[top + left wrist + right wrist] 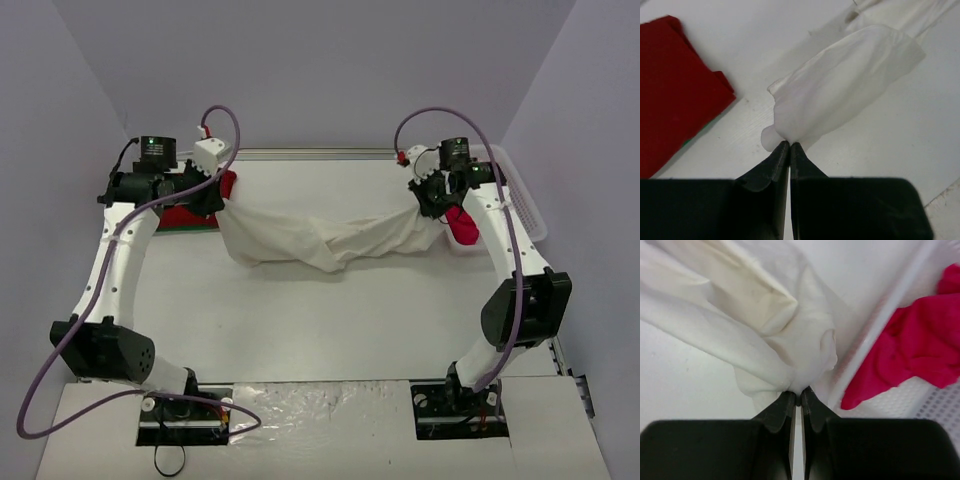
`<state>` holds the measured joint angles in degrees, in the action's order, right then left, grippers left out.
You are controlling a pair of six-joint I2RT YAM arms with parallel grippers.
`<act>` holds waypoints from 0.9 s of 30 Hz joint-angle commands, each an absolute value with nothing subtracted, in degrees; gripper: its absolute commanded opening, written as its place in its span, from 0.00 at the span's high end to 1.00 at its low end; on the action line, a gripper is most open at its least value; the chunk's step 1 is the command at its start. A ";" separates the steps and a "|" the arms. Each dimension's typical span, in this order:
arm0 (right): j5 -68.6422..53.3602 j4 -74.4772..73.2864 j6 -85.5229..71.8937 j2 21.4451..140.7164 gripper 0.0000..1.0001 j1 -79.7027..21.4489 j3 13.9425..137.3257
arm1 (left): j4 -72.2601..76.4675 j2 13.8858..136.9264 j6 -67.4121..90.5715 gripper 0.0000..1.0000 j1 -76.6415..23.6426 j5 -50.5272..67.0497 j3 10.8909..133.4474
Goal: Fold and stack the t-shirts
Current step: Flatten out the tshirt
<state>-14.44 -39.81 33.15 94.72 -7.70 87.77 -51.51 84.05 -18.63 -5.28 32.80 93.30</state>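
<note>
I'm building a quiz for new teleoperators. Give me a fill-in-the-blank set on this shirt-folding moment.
1. The left gripper and the right gripper each pinch the cream-white shirt, jaws ___.
2. The white basket, holding the pinkish-red shirt, stands on the robot's ___ side.
3. The folded red shirt lies beside the ___ arm.
Missing: shut; right; left.

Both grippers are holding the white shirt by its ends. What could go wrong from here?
1. The left gripper and right gripper each pinch only a small tuft of the white shirt. Pulling further apart may slip it free.
2. The shirt's middle sags, bunched and twisted, so it may lie down creased.
3. The right gripper is close beside the basket rim and the pink shirt, and it could snag either.
</note>
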 commanded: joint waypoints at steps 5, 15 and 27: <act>-17.31 -41.92 30.67 90.00 1.00 -5.54 99.49 | -45.71 74.10 -16.08 0.98 -4.31 23.56 100.46; -18.10 -41.75 31.29 86.92 1.00 -3.43 98.00 | -44.12 65.92 -18.72 0.98 -3.96 14.33 96.15; -20.48 -39.56 31.38 86.83 1.00 -1.58 95.98 | -41.67 65.47 -17.23 0.98 -3.78 11.70 90.26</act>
<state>-20.03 -41.30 31.53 87.64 -2.55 96.05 -44.88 65.54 -17.85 -4.36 15.44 89.71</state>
